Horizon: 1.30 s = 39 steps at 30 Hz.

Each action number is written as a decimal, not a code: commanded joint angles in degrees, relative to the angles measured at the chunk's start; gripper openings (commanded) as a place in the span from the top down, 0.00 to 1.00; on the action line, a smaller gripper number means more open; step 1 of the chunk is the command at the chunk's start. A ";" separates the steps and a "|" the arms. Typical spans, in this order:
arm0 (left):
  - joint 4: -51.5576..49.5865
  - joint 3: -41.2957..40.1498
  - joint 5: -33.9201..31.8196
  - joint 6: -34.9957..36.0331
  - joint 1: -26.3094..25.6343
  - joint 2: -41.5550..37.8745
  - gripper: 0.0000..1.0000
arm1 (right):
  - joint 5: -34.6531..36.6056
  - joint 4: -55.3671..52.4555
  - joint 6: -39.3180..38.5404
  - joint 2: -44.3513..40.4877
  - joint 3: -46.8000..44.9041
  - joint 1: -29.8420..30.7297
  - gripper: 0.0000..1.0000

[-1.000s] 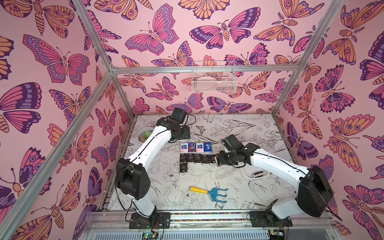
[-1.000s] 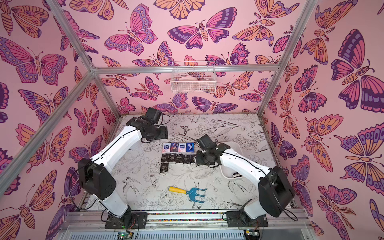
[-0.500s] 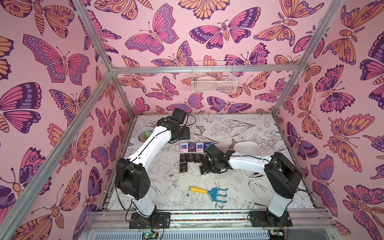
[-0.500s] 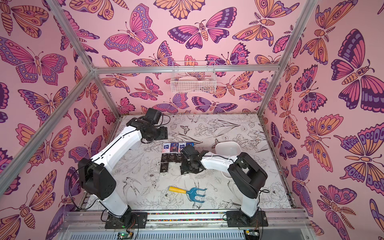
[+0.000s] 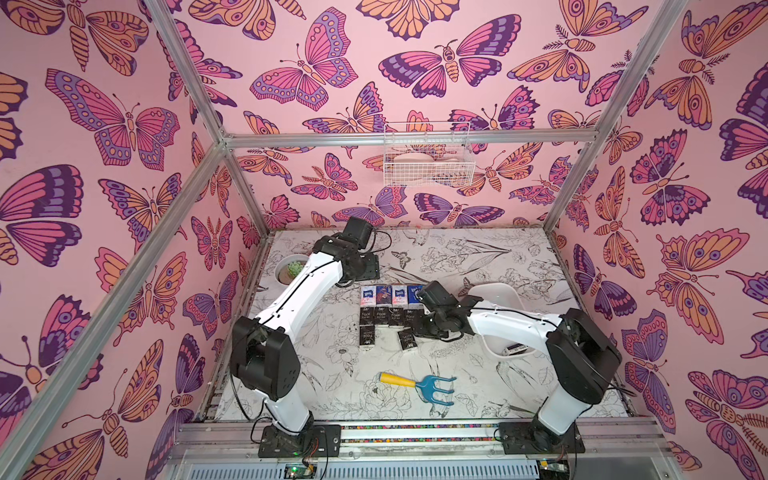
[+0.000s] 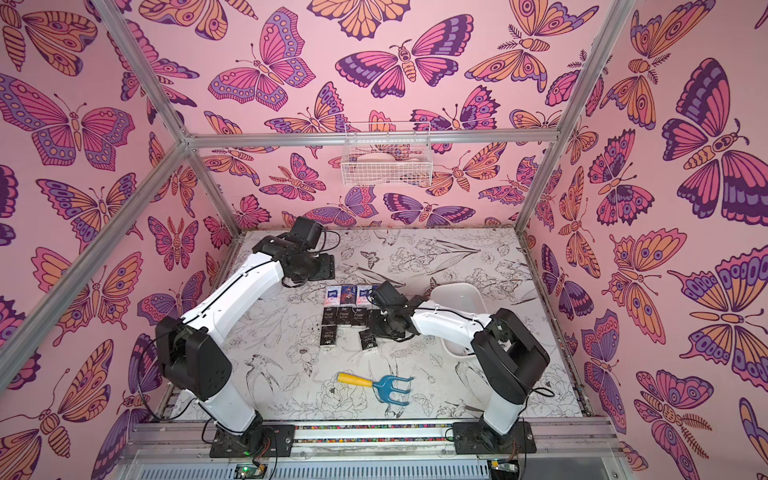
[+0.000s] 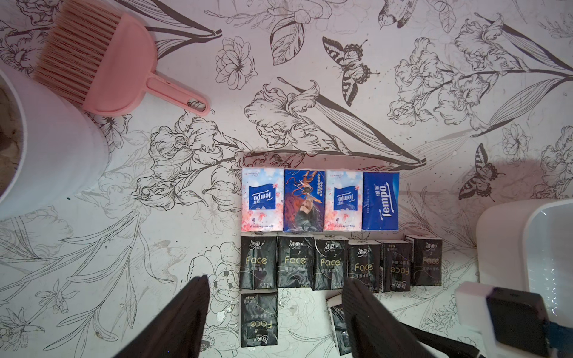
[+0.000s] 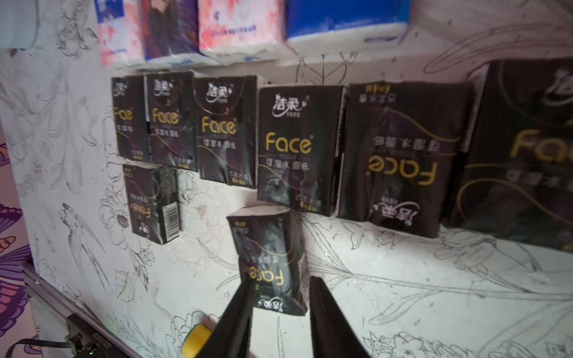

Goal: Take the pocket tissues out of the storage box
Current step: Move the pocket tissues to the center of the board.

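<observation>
In a top view, small flat pocket tissues [image 5: 381,316] lie on the floral table [image 5: 316,374], long axes 12-to-6, with the shallow white plastic storage box [image 5: 498,293] at their 3 o'clock. Left wrist: three "Tempo", one illustrated blue, eight black "Face"; the left gripper [image 7: 275,279] gapes empty. Right wrist: the right gripper [image 8: 282,279] straddles one tilted "Face" packet, grip unclear.

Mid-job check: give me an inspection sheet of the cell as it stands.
Surface: floral table; no spills seen.
Job's things: tissues in rows on the table; box beside them, with a small dark item seemingly inside.
Clutter: rake, pot, brush.
Grippers: left gripper open, empty, above the tissues; right gripper astride one black packet, grip unclear.
Cables: black leads at the arms, off the tissues.
Surroundings: butterfly walls; wire basket on the back wall.
</observation>
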 commanded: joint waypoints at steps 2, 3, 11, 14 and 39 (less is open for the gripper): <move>-1.18 -1.28 -1.07 0.51 0.04 -2.21 0.26 | -2.87 1.18 -0.88 3.62 -1.36 0.04 0.67; -1.23 -1.41 -1.15 0.60 0.04 -2.35 0.26 | -3.40 1.93 -0.59 4.28 -1.72 0.05 0.67; -1.14 -1.38 -1.07 0.42 0.04 -2.07 0.26 | -4.06 4.98 1.78 4.92 -3.57 0.44 0.69; -1.27 -1.28 -0.99 0.34 0.00 -2.04 0.26 | -3.46 5.93 4.62 4.79 -3.87 0.97 0.72; -1.28 -1.63 -1.11 0.68 0.05 -2.78 0.26 | 1.18 14.02 20.23 9.30 -0.67 5.72 0.73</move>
